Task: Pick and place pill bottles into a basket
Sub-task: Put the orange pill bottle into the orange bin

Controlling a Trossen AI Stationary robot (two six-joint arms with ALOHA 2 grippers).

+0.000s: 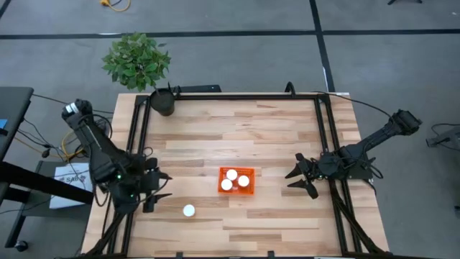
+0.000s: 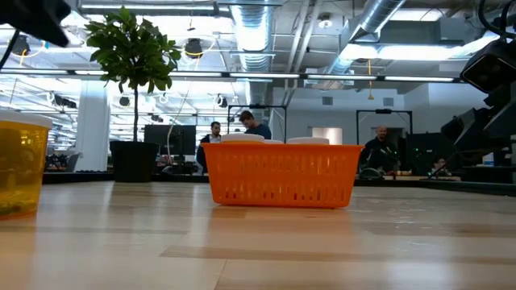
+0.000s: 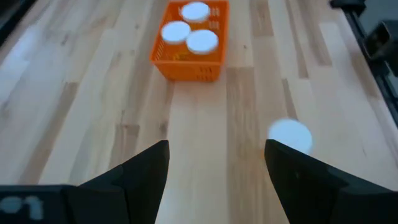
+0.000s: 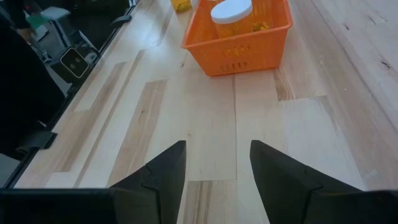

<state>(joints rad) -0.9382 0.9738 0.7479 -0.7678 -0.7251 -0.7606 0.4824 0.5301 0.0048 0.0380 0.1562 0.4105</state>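
Pill bottles: three sit in the orange basket; the last pill bottle stands alone on the counter.

In the high view this bottle is at about 8 o'clock from the basket, just beside the left gripper, whose fingers are spread and empty. The right gripper waits at 3 o'clock of the basket, fingers also apart and empty. To do it well, I judge the left fingers should centre on either side of the white cap, drop low on the body, then close gently so it does not tip.
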